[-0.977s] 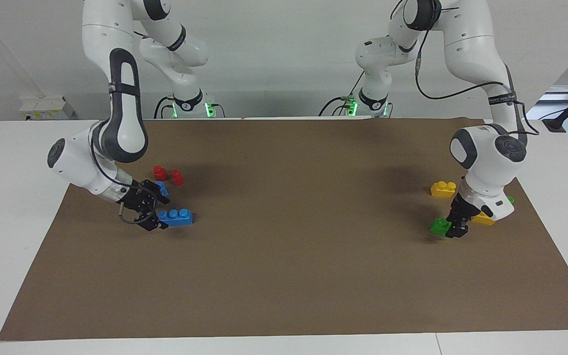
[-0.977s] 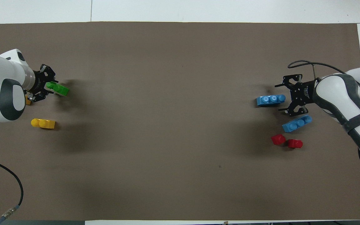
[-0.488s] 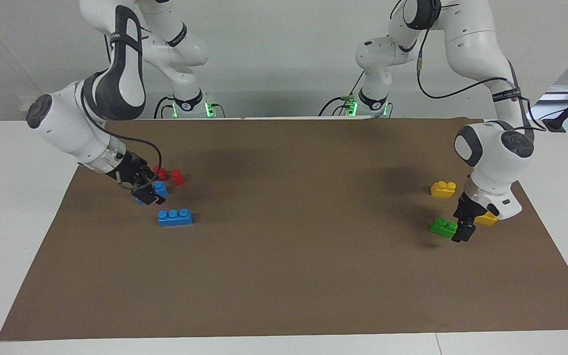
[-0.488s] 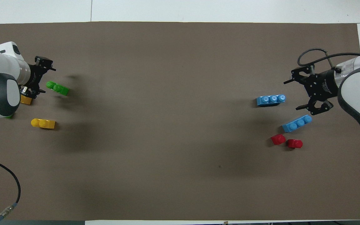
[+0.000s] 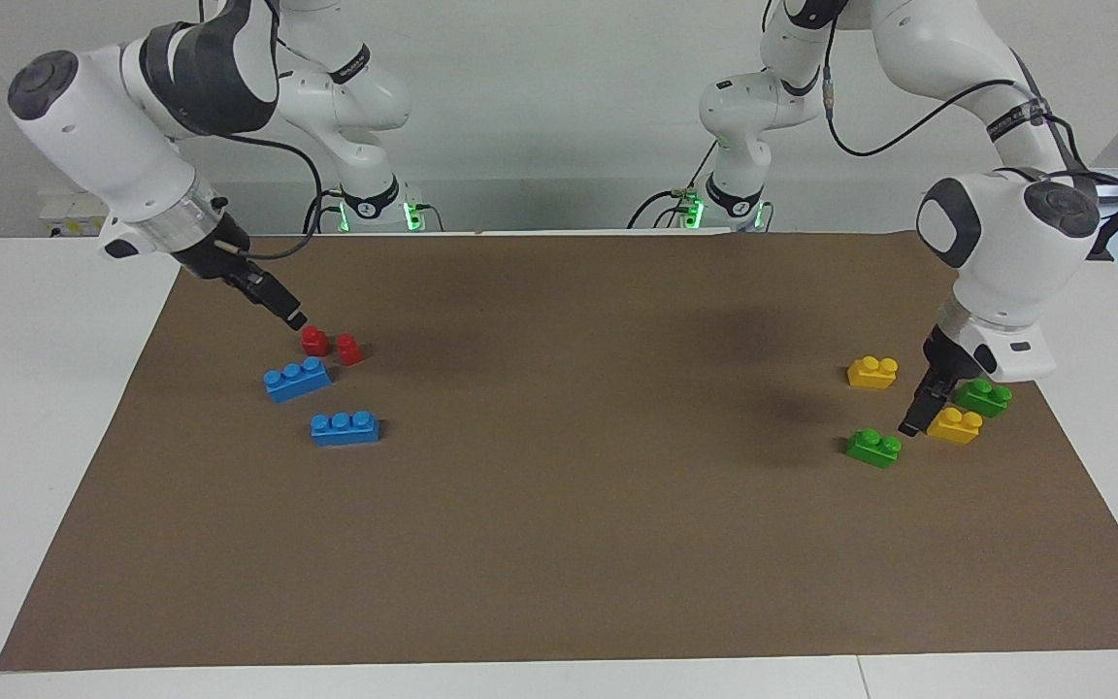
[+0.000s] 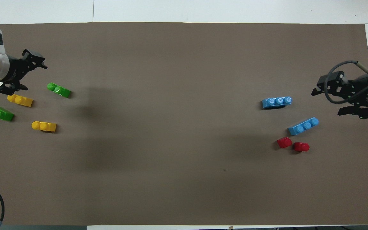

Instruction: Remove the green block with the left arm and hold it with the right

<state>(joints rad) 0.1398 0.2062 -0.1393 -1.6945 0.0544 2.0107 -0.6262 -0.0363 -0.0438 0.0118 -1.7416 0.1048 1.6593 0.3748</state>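
The green block (image 5: 873, 448) lies free on the brown mat (image 5: 559, 544) at the left arm's end of the desk, farther from the robots than the yellow blocks (image 5: 954, 425) and a second green one (image 5: 982, 397) beside them. The left end effector (image 5: 920, 413) hangs well above the mat, off to one side of it, released and empty. At the right arm's end, the right end effector (image 5: 279, 305) is raised over the mat by two red blocks (image 5: 331, 345), also spread wide and empty, with two blue blocks (image 5: 345, 427) close by.
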